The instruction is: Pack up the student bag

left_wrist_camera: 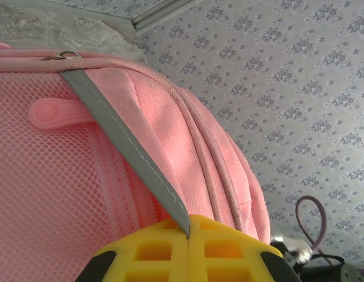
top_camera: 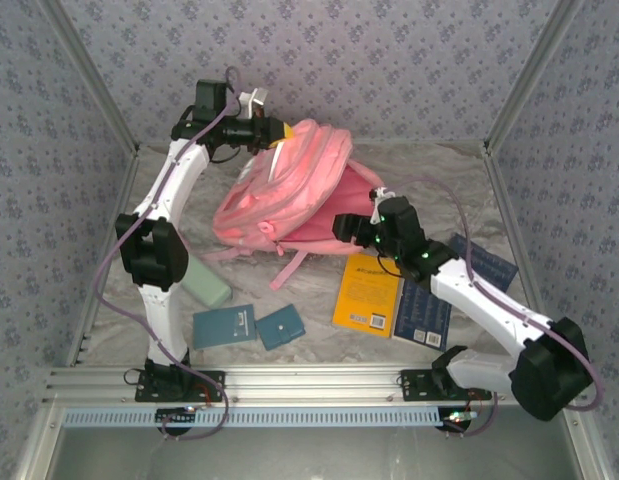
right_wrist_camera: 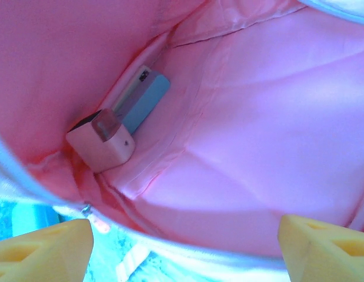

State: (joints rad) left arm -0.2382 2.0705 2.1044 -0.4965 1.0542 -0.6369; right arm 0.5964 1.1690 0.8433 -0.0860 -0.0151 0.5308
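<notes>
- 2 grippers work on the student bag [top_camera: 289, 185], which lies in the upper middle of the top view. The left gripper [left_wrist_camera: 189, 228] is pinched tight on the bag's pale stripe [left_wrist_camera: 120, 138] and holds the top edge up. The right gripper [right_wrist_camera: 183, 238] sits at the mouth, fingers spread wide with nothing between them.
- 1 risk is the stripe slipping out of that pinch. Only a thin edge of fabric is caught, and if it goes the mouth would likely sag shut around the right gripper.
- 1 small blue and pale box [right_wrist_camera: 120, 117] lies deep inside, upper left of the right wrist view, against the pink lining [right_wrist_camera: 258, 117]. Wide fingers could snag that lining or the rim on any withdrawal and drag the soft bag along.
- 6 items lie outside on the table [top_camera: 319, 345]:
  - a yellow book [top_camera: 367, 292] touching a dark blue book [top_camera: 425, 312]
  - another blue book [top_camera: 486, 262] at the right
  - a larger teal notebook [top_camera: 224, 326] beside a smaller teal notebook [top_camera: 280, 327]
  - a pale green case [top_camera: 204, 283] at the lower left
- 1 more hazard is that the right arm hangs over the books, so a low sweep could shove them away.
</notes>
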